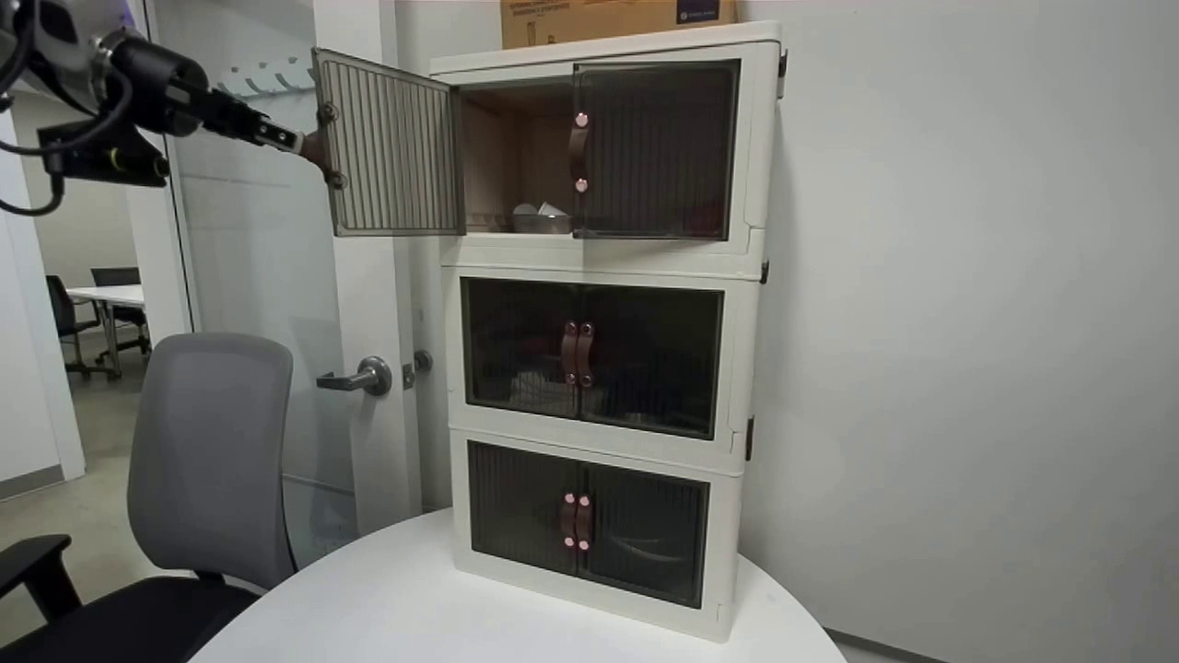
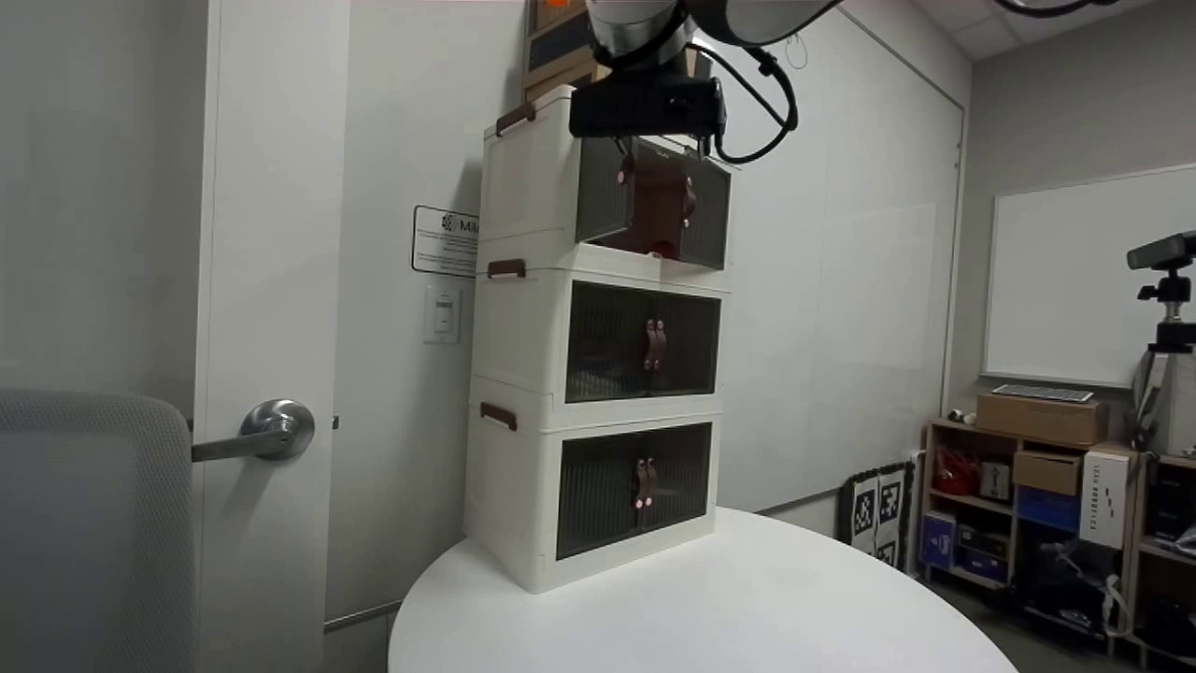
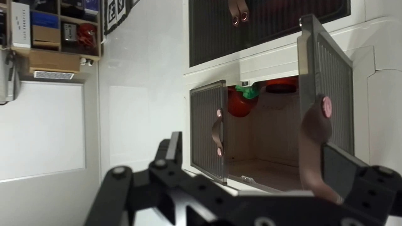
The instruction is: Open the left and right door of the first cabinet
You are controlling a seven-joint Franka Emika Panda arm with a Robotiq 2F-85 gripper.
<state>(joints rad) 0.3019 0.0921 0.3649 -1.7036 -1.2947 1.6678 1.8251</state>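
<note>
The first cabinet (image 1: 757, 138) is the topmost tier of a cream three-tier tower standing on a round white counter (image 1: 396, 599). Left door (image 1: 391, 147): swung wide outward. Right door (image 1: 659, 152): ajar, its free edge standing off the frame in the wrist view.

Pincer (image 3: 251, 142): fingers spread well apart. One finger appears to sit between the left door's brown strap handle (image 3: 309, 157) and its panel; the other finger stands clear.

Contents, first cabinet: in an exterior view, a grey bowl (image 1: 543, 224) rests on the floor, holding white pieces (image 1: 551, 210) of undetermined kind. The wrist view shows a red round item (image 3: 240, 105) with a green top, partly behind the right door, and near it an orange-red item (image 3: 280, 82), partly hidden by the left door.

Middle tier (image 1: 735, 368): both panels closed; pale shapes (image 1: 539, 391) show dimly through the tint, identity undetermined. Bottom tier (image 1: 723, 543): both panels closed, contents too dark to identify. A cardboard box (image 1: 608, 18) sits on top of the tower.
</note>
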